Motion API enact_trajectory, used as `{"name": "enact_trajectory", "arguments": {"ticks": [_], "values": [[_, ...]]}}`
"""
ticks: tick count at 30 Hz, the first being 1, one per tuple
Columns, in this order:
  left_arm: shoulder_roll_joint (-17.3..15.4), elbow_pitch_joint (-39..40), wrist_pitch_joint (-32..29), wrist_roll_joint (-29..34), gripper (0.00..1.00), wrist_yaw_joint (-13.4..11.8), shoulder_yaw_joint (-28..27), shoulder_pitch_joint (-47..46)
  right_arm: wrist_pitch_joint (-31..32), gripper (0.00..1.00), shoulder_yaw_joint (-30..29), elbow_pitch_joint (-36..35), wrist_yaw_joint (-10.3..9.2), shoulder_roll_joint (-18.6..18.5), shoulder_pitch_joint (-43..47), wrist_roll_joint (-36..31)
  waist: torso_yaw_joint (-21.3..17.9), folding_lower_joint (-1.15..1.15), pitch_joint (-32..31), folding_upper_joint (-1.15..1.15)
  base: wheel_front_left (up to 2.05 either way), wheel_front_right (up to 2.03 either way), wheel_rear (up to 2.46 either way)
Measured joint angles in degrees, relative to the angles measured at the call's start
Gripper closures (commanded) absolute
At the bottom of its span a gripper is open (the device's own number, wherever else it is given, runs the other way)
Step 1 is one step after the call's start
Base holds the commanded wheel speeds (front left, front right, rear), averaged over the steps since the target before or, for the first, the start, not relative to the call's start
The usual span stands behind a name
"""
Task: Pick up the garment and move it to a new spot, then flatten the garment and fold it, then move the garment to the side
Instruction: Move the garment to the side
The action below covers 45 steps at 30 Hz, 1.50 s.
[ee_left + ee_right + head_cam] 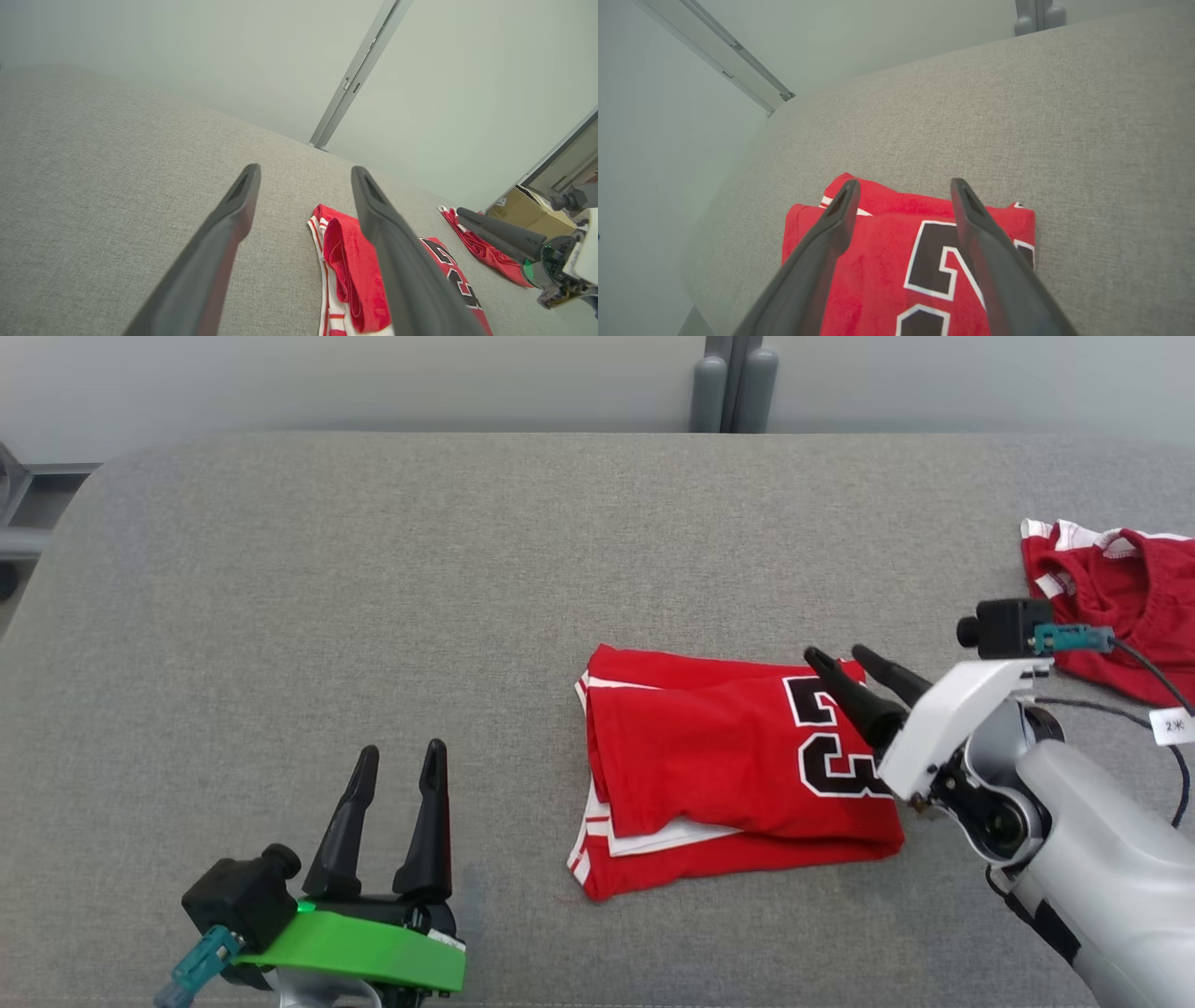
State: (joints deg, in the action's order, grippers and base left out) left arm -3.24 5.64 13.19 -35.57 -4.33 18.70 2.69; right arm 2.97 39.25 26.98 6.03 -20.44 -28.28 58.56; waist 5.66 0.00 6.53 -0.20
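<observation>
Grey surface, right fingers wide apart over red garment

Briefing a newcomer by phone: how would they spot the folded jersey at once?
On the grey surface, look right of centre, by the right tool. The jersey lies folded flat. Unlike the crumpled red garment at the right edge, it shows a black number.
</observation>
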Motion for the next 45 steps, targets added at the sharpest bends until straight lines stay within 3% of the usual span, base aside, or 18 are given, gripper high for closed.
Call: {"name": "enact_trajectory", "arguments": {"ticks": [10, 24, 25, 26, 27, 29, 32, 39, 45], "values": [[-0.01, 0.46, -0.48, 0.56, 0.0, 0.01, 1.78, -0.07, -1.65, 0.0, -1.46, 3.1, 0.13, -2.11, 6.16, 2.46, -1.43, 0.0, 3.06, 0.0, 0.0, 0.0, 0.0], [-0.01, -0.62, -0.55, 0.62, 0.0, 0.05, 1.37, -0.37, -1.99, 0.0, -1.18, 5.27, 0.54, -1.14, 6.43, 4.74, 1.88, 0.0, 5.14, 0.0, 0.0, 0.0, 0.0], [-0.01, -0.64, -0.55, 0.62, 0.0, 0.05, 1.25, -0.37, -1.91, 0.12, -1.12, 5.34, 0.6, -0.99, 6.42, 4.98, 1.95, 0.0, 5.12, 0.0, 0.0, 0.0, 0.0], [-0.01, -0.69, -0.55, 0.62, 0.0, 0.05, 1.22, -0.37, -1.91, 0.35, -1.05, 5.49, 0.73, -0.9, 6.42, 5.06, 1.99, 0.0, 5.1, 0.0, 0.0, 0.0, 0.0], [-0.01, -0.75, -0.55, 0.62, 0.0, 0.05, 1.18, -0.37, -1.91, 0.52, -0.98, 5.67, 0.96, -0.83, 6.41, 5.09, 2.02, 0.0, 5.07, 0.0, 0.0, 0.0, 0.0], [-0.01, -0.83, -0.55, 0.62, 0.0, 0.05, 1.05, -0.37, -1.91, 0.63, -0.89, 6.05, 1.03, -0.75, 6.38, 5.15, 2.03, 0.0, 5.03, 0.0, 0.0, 0.0, 0.0], [-0.01, -0.9, -0.54, 0.62, 0.0, 0.04, 0.91, -0.37, -2.0, 1.0, -0.88, 6.43, 1.03, -0.42, 6.34, 5.32, 1.95, 0.0, 4.95, 0.0, 0.0, 0.0, 0.0], [-0.1, -1.21, -0.52, 0.62, 0.0, 0.02, -0.2, -0.37, -3.15, 1.0, -0.09, 6.17, 1.03, -0.19, 4.61, 4.72, 0.99, 0.0, 4.54, 0.0, 0.0, 0.0, 0.0], [-0.13, -1.44, -0.46, 0.62, 0.0, 0.02, -0.38, -0.34, -3.53, 1.0, -0.4, 4.21, 1.03, -4.04, 0.9, 3.5, -0.63, 0.0, 3.61, 0.0, 0.0, 0.0, 0.0]]}}
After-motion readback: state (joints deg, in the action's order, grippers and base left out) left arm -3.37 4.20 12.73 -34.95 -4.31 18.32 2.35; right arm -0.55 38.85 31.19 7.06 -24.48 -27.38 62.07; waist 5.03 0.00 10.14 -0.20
